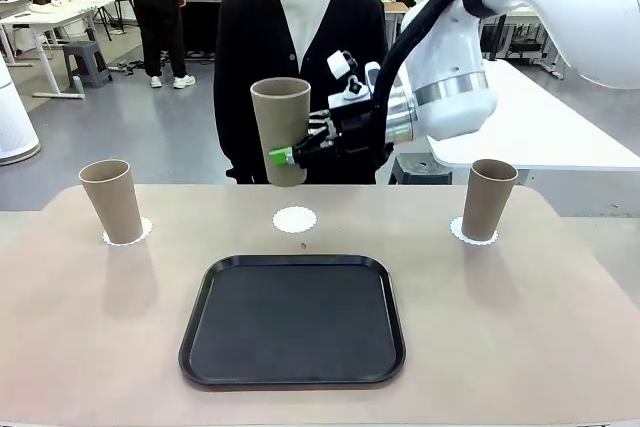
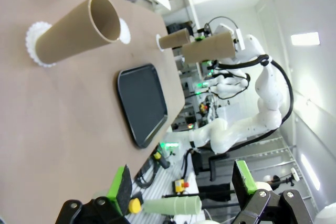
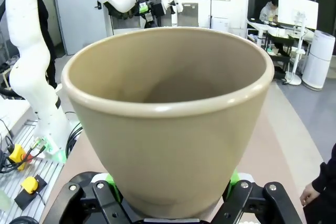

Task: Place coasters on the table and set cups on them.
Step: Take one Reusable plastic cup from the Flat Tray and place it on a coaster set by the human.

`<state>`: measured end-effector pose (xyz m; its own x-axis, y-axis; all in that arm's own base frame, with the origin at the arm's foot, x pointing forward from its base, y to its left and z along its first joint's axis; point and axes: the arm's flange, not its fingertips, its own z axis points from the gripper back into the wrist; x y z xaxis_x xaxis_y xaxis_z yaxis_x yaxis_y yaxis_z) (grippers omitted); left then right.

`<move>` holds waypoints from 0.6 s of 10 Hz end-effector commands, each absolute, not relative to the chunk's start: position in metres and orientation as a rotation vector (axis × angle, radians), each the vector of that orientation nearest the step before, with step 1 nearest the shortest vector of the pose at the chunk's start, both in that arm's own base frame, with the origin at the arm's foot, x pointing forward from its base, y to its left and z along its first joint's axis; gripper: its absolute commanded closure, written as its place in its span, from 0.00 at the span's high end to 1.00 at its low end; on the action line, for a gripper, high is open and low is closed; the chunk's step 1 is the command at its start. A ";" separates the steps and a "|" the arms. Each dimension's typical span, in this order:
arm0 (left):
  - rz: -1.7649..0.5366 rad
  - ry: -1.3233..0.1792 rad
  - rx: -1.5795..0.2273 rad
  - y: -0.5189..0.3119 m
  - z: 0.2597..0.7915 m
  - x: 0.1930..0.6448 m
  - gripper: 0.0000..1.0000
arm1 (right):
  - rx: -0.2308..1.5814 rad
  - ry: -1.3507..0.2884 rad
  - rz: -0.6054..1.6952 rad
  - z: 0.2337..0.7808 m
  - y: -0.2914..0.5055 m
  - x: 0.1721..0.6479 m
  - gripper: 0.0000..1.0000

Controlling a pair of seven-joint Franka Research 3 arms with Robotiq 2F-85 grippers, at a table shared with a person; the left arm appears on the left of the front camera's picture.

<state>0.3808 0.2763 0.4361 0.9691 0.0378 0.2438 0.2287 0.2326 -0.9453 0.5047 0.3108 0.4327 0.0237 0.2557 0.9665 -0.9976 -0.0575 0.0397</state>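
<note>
My right gripper [image 1: 288, 155] is shut on a taupe cup [image 1: 281, 132], holding it upright in the air above the bare middle coaster [image 1: 294, 219]. In the right wrist view that cup [image 3: 168, 119] looms large between the green pads [image 3: 233, 177]. Another cup [image 1: 112, 201] stands on the left coaster [image 1: 140, 234], and a third cup [image 1: 486, 199] on the right coaster [image 1: 458, 231]. My left gripper [image 2: 184, 182] is open, hanging over the table's left end with the left cup [image 2: 73, 27] ahead of it.
A black rounded-square tray [image 1: 293, 319] lies on the beige table [image 1: 500, 327], near its front middle. A person in a black cardigan stands at the far edge, right behind the lifted cup. The tray [image 2: 142, 103] also appears in the left wrist view.
</note>
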 end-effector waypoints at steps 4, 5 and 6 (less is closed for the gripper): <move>-0.128 -0.235 -1.339 0.277 0.440 0.379 1.00 | 1.076 -0.964 1.342 0.433 0.311 0.505 0.25; -0.128 -0.235 -1.339 0.277 0.440 0.379 1.00 | 1.076 -0.964 1.342 0.433 0.311 0.505 0.25; -0.128 -0.235 -1.339 0.277 0.440 0.379 1.00 | 1.067 -0.940 1.331 0.432 0.313 0.513 0.82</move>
